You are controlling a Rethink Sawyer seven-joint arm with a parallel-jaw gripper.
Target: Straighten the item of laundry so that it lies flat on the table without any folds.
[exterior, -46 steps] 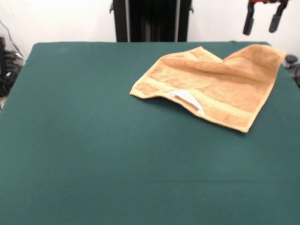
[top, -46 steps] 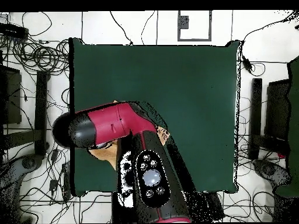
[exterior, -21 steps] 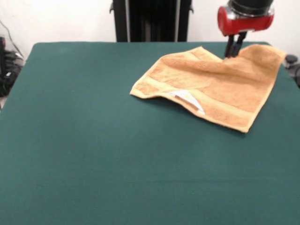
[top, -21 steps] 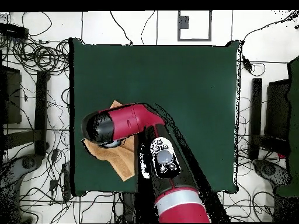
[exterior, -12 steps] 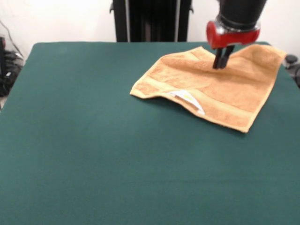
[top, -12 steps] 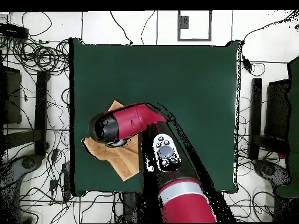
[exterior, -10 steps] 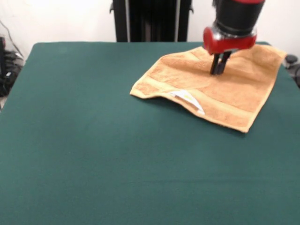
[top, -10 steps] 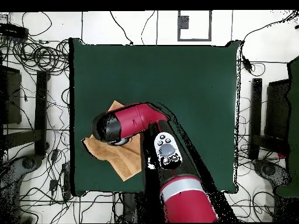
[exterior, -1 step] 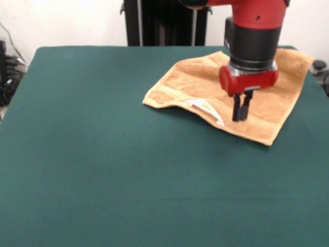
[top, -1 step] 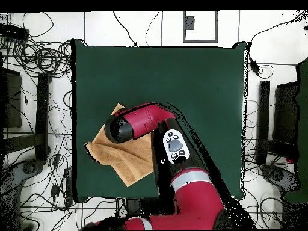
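The tan-orange item of laundry [exterior, -1 step: 190,82] lies at the far right of the green table [exterior, -1 step: 103,154]. Its near-left edge is turned up, showing a white label [exterior, -1 step: 205,108], and its far edge dips in a notch. My gripper [exterior, -1 step: 240,117] hangs from the red wrist over the towel's near band, just right of the label, fingers drawn together with nothing between them. Whether the tips touch the cloth I cannot tell. In the overhead view the arm's red head [top, -1 step: 129,126] hides the gripper and covers part of the towel [top, -1 step: 117,157] near the table's [top, -1 step: 198,84] left edge.
The towel's far right corner [exterior, -1 step: 307,55] reaches the table's edge. A black column [exterior, -1 step: 167,23] stands behind the table. In the overhead view cables [top, -1 step: 36,57] and black stands [top, -1 step: 264,120] surround the table on the floor.
The gripper, open and off the towel 2.3 s ago, has shut and moved from the towel's far edge across it to the near band. The towel has not shifted.
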